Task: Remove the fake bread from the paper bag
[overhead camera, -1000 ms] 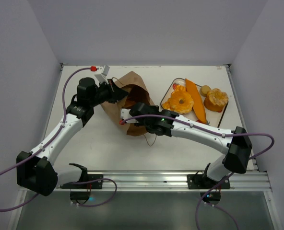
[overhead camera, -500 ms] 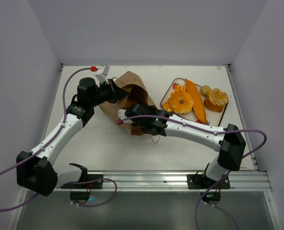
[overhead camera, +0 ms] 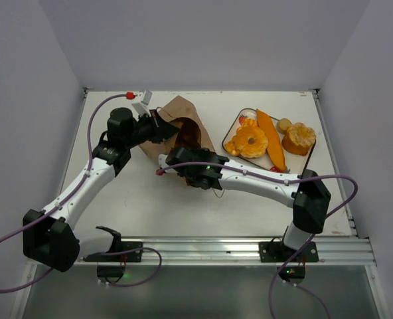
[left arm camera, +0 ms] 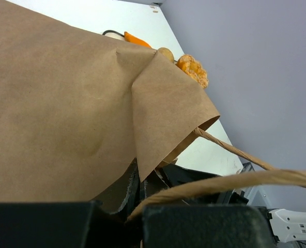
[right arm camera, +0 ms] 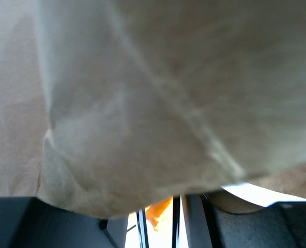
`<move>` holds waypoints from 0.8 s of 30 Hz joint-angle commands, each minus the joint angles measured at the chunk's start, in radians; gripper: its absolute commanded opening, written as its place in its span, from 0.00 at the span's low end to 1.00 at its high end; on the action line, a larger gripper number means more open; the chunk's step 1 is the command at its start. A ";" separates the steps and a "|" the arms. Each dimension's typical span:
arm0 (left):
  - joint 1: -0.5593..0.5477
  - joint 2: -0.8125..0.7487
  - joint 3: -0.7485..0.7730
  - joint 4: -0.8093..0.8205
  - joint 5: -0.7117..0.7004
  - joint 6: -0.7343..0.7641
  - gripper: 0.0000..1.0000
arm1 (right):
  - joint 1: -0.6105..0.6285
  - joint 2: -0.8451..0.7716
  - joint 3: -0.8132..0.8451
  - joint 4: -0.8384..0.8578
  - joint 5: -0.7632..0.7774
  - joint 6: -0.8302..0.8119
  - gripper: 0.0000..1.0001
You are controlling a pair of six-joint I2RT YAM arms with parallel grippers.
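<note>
The brown paper bag point(overhead camera: 175, 114) lies on its side with its dark mouth turned toward the front. My left gripper point(overhead camera: 158, 125) is shut on the bag's rim and string handle point(left arm camera: 235, 181), holding the mouth up; its fingertips point(left arm camera: 117, 227) pinch the paper. My right gripper point(overhead camera: 188, 149) reaches into the mouth, its fingers hidden by its own wrist in the top view. In the right wrist view the bag point(right arm camera: 142, 93) covers nearly everything. Below it the right gripper point(right arm camera: 159, 227) stands part open, with a sliver of orange fake bread point(right arm camera: 159, 212) in the gap and light showing beside it.
A tray point(overhead camera: 307, 161) at the back right holds a ring loaf point(overhead camera: 249, 141), a baguette point(overhead camera: 271, 139), a knobbly piece point(overhead camera: 299, 137) and a small roll point(overhead camera: 285, 123). The right forearm point(overhead camera: 263, 181) stretches across the table in front of the tray.
My right arm has slid left and pushed its gripper deeper into the bag's mouth. The left arm and the bag have stayed put.
</note>
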 commanded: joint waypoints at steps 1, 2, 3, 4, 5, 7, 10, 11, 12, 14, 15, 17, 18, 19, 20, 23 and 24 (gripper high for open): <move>-0.014 -0.034 0.013 0.074 0.067 -0.026 0.01 | 0.003 0.011 0.038 0.025 0.051 -0.002 0.42; -0.013 -0.035 0.011 0.074 0.067 -0.024 0.01 | 0.003 0.013 0.037 0.025 0.050 -0.002 0.41; -0.014 -0.034 0.011 0.074 0.067 -0.024 0.01 | 0.003 0.015 0.037 0.023 0.050 0.000 0.37; -0.014 -0.035 0.011 0.072 0.067 -0.023 0.01 | 0.005 0.015 0.035 0.022 0.050 0.000 0.34; -0.013 -0.035 0.011 0.072 0.069 -0.023 0.01 | 0.005 0.015 0.037 0.019 0.047 0.001 0.30; -0.013 -0.037 0.008 0.072 0.066 -0.020 0.01 | 0.003 0.012 0.035 0.014 0.038 0.004 0.19; -0.014 -0.039 0.007 0.062 0.061 -0.009 0.01 | 0.003 0.002 0.031 0.011 0.027 0.006 0.08; -0.014 -0.039 0.007 0.059 0.059 0.000 0.01 | 0.003 -0.008 0.031 0.010 0.024 0.006 0.06; -0.014 -0.040 0.007 0.051 0.050 0.006 0.01 | 0.003 -0.013 0.029 0.008 0.016 0.008 0.05; -0.014 -0.040 0.008 0.045 0.038 0.025 0.01 | 0.003 -0.031 0.023 0.002 0.007 0.008 0.02; -0.011 -0.040 0.010 0.036 0.023 0.032 0.01 | 0.003 -0.041 0.022 0.000 0.002 0.011 0.00; -0.013 -0.037 0.014 0.020 0.006 0.057 0.01 | 0.003 -0.070 0.014 -0.009 -0.019 0.017 0.00; -0.011 -0.034 0.019 0.013 -0.013 0.068 0.01 | 0.003 -0.082 0.011 -0.015 -0.027 0.018 0.00; -0.013 -0.031 0.020 0.006 -0.022 0.077 0.01 | 0.003 -0.093 0.006 -0.019 -0.040 0.020 0.00; -0.011 -0.026 0.022 0.002 -0.029 0.091 0.01 | 0.002 -0.102 -0.001 -0.021 -0.045 0.021 0.00; -0.011 -0.008 0.023 -0.003 -0.046 0.108 0.01 | 0.002 -0.146 -0.026 -0.026 -0.065 0.024 0.00; -0.011 -0.006 0.023 -0.003 -0.056 0.111 0.01 | 0.002 -0.168 -0.032 -0.030 -0.071 0.024 0.00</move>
